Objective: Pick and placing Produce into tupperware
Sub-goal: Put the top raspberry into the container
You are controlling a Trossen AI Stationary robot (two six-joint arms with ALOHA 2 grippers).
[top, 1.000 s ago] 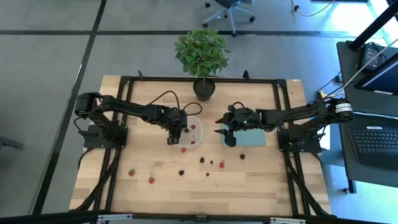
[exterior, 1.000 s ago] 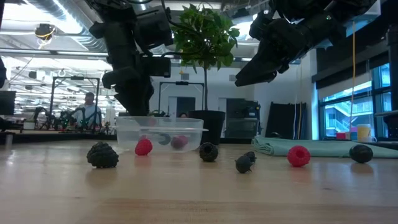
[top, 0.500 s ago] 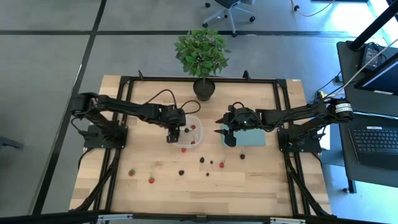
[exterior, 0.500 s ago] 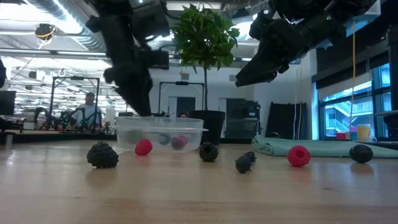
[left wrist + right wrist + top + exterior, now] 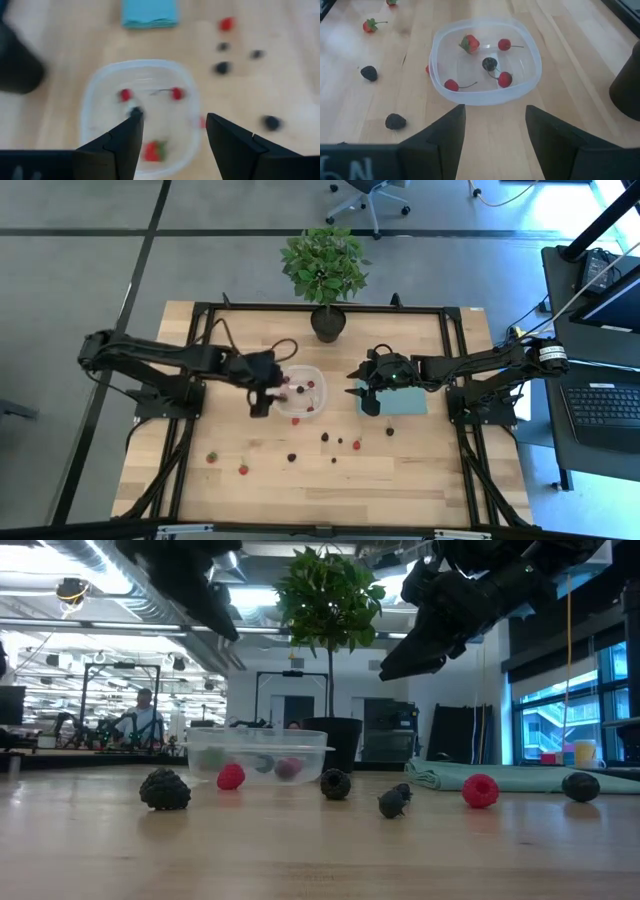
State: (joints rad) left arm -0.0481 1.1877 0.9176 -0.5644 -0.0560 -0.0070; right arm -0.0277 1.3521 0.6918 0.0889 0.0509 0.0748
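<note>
No legible text, labels or nos. anywhere; only unreadable marks, right wrist view.

Both arms reach inward above the table — grippers empty.
The left gripper [image 5: 259, 402] hangs with its fingers [image 5: 117, 145] spread apart; the right gripper [image 5: 368, 400] hovers opposite it, fingers [image 5: 553, 135] likewise parted — neither holds anything.
</note>
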